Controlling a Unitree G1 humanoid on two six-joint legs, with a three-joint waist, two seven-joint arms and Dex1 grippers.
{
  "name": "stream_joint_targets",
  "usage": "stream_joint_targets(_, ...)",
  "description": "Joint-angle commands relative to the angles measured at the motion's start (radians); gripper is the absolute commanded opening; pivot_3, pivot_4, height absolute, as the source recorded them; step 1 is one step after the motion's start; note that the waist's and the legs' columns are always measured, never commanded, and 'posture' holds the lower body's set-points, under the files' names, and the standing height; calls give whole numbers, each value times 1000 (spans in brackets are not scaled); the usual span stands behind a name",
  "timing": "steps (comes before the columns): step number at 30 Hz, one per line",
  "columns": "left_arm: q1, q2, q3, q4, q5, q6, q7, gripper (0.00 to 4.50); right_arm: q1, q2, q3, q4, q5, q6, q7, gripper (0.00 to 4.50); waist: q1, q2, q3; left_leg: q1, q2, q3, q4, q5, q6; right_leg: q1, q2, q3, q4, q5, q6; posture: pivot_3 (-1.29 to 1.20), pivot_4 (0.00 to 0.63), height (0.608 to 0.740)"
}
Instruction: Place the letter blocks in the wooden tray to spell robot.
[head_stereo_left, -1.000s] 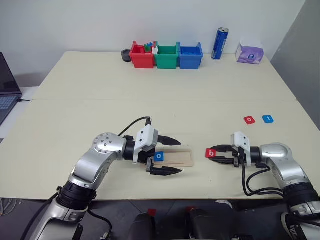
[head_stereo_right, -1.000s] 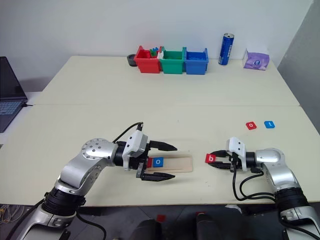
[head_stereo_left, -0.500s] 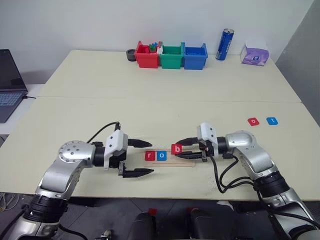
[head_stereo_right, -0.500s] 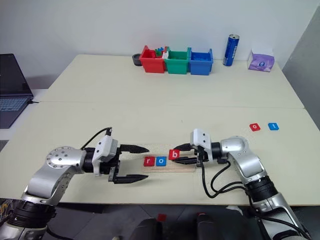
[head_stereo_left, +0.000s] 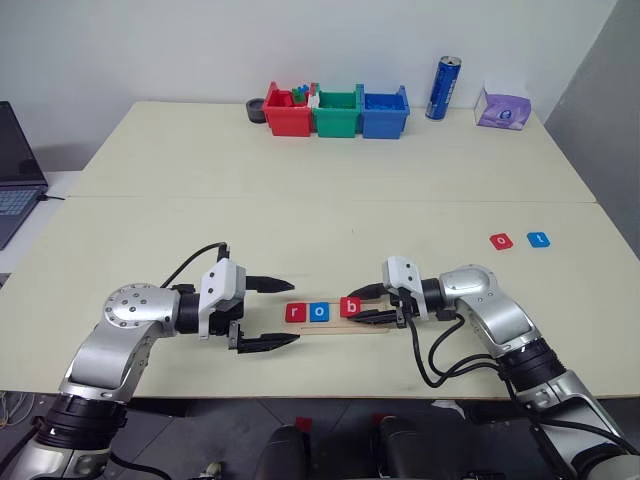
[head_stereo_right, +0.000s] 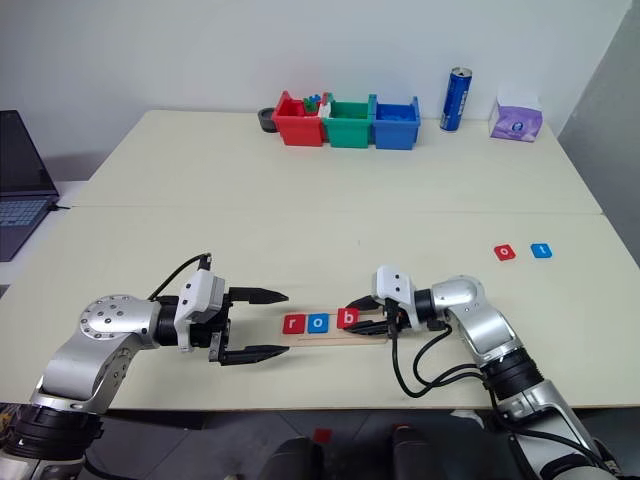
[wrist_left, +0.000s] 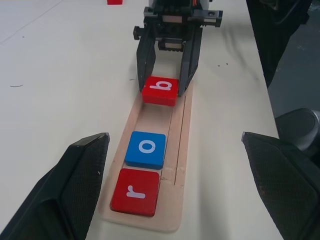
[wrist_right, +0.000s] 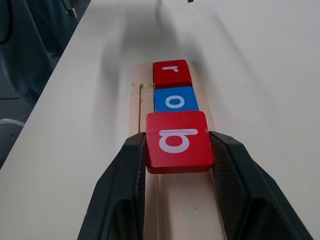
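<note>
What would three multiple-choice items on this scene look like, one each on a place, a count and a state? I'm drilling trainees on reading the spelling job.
1. Where do the loose o and t tiles lie?
A. on the table, on the robot's right
B. in the green bin
C. in the tray

2. How many tiles rest free in the tray, with no gripper on them?
A. none
B. two
C. four

3. What is the right gripper doing?
A. hanging open over the bins
B. clamping the can
C. holding the b tile over the tray

Answers:
1 A: the red o tile and blue t tile sit on the table, far from the tray.
2 B: only the r tile and blue o tile lie loose.
3 C: the right gripper has its jaws shut on the b tile; the left gripper stands open.
</note>
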Motion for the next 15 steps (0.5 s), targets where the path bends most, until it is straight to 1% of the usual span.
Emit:
stream_joint_targets(1, -20, -6, -3, -24, -11, -4, -1, 4500, -31, 26, 9, 1, -22, -20, -24, 1466, -1, 0, 0, 0, 0, 0, 0, 0, 0, 0, 0, 0, 0, 0, 0, 0, 150, 740)
stream_joint_targets(7, -36, -7, -17, -12, -7, -8, -12, 4500, -50, 61, 27, 38, -54, -31, -50, 1466, -1, 0, 0, 0, 0, 0, 0, 0, 0, 0, 0, 0, 0, 0, 0, 0, 150, 740)
stream_joint_targets(15, -43, -6, -18, -5, -4, -10, -14, 4500, -59, 57, 34, 80, -84, -65, -46, 1466, -1, 0, 0, 0, 0, 0, 0, 0, 0, 0, 0, 0, 0, 0, 0, 0, 150, 740)
